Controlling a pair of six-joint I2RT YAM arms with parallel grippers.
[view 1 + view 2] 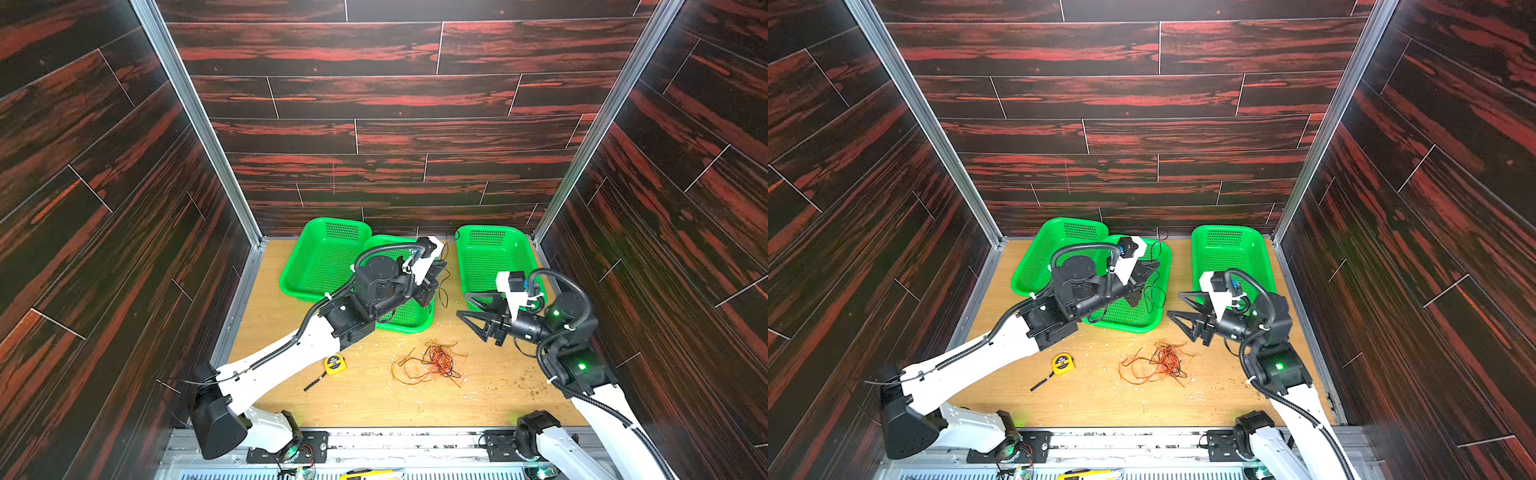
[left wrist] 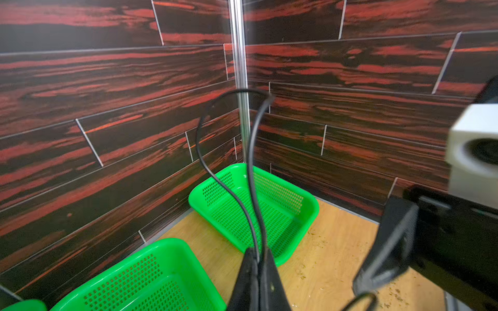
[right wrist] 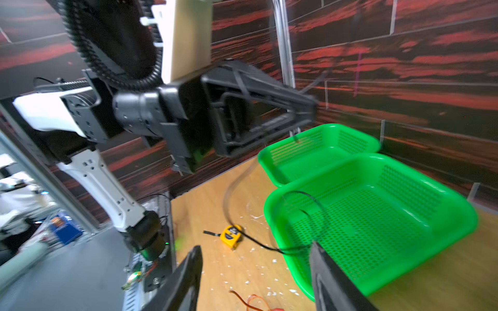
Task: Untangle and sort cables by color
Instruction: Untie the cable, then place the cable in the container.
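Held 1 black cable (image 2: 199, 140) clenched in the left gripper (image 2: 258, 259) over the middle basket (image 1: 409, 329), with the right gripper (image 1: 461, 304) wide open near the orange and red tangle (image 1: 436, 361) on the table (image 1: 374, 399), so needed a slow drop fully inside.

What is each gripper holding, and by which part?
The left gripper is shut on the black cable, pinching two strands together at the base of a loop. The right gripper is open and holds nothing.
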